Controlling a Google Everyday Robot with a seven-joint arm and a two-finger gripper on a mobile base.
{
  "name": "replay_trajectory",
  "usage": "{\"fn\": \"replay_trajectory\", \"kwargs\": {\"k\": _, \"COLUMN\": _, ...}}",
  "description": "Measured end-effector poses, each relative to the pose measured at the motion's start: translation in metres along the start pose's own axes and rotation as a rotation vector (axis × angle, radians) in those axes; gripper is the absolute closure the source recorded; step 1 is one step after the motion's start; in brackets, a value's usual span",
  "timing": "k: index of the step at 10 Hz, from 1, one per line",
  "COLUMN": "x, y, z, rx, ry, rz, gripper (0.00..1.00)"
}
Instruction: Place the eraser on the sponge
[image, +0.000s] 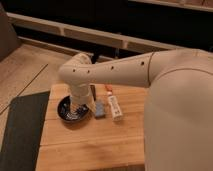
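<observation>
The blue-grey sponge (100, 108) lies on the wooden table (90, 145), just right of the black bowl. A dark oblong eraser (93, 92) shows behind the sponge, partly hidden by the arm's wrist. My gripper (80, 109) points down from the white arm over the bowl's right side, left of the sponge and in front of the eraser. It is mostly hidden by the wrist, and I cannot see whether it holds anything.
A black bowl (67, 111) sits at the table's left. A white tube with an orange-red tip (114, 106) lies right of the sponge. A dark mat (20, 130) covers the floor to the left. The robot's white body (180, 120) fills the right.
</observation>
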Motion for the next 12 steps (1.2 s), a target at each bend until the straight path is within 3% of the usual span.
{"fn": "replay_trajectory", "kwargs": {"k": 10, "x": 0.0, "y": 0.0, "z": 0.0, "rx": 0.001, "ry": -0.001, "rz": 0.0, "gripper": 0.35}}
{"fn": "replay_trajectory", "kwargs": {"k": 12, "x": -0.011, "y": -0.006, "z": -0.007, "rx": 0.018, "ry": -0.042, "rz": -0.003, "gripper": 0.35}}
